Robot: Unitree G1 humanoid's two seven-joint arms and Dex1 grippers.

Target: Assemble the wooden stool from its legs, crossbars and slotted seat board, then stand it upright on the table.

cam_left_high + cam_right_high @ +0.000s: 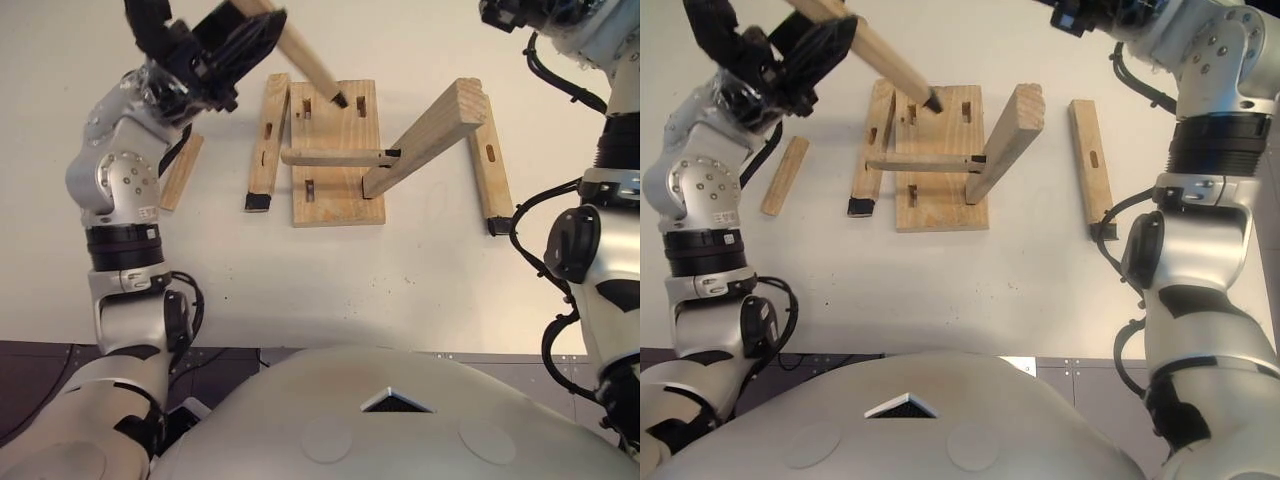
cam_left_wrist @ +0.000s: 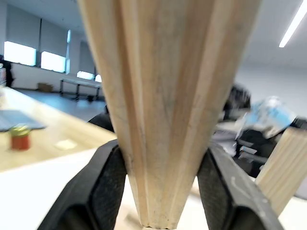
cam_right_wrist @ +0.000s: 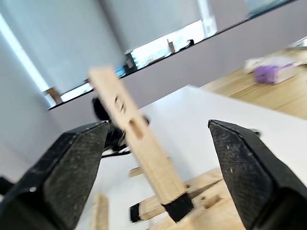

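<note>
Gripped by the left gripper (image 2: 163, 191), a leg (image 2: 168, 96) slants down to the seat board (image 1: 335, 205), upper centre. At upper right, the right gripper (image 3: 160, 167) gapes empty.

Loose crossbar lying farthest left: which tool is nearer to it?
Left. The left tool, gripping a leg, is just beyond the crossbar; the right tool is open, far across the seat board.

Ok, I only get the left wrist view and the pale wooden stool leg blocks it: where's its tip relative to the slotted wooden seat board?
Observer: The held leg has its black-capped tip over the seat board, at the far end between the two far slots.
Operator: Anything fitted yet?
Observer: One thick wooden leg stands tilted on the board's near right, a thin crossbar joined to it.
Operator: Right gripper free?
Observer: Yes, the right gripper is open and empty.
</note>
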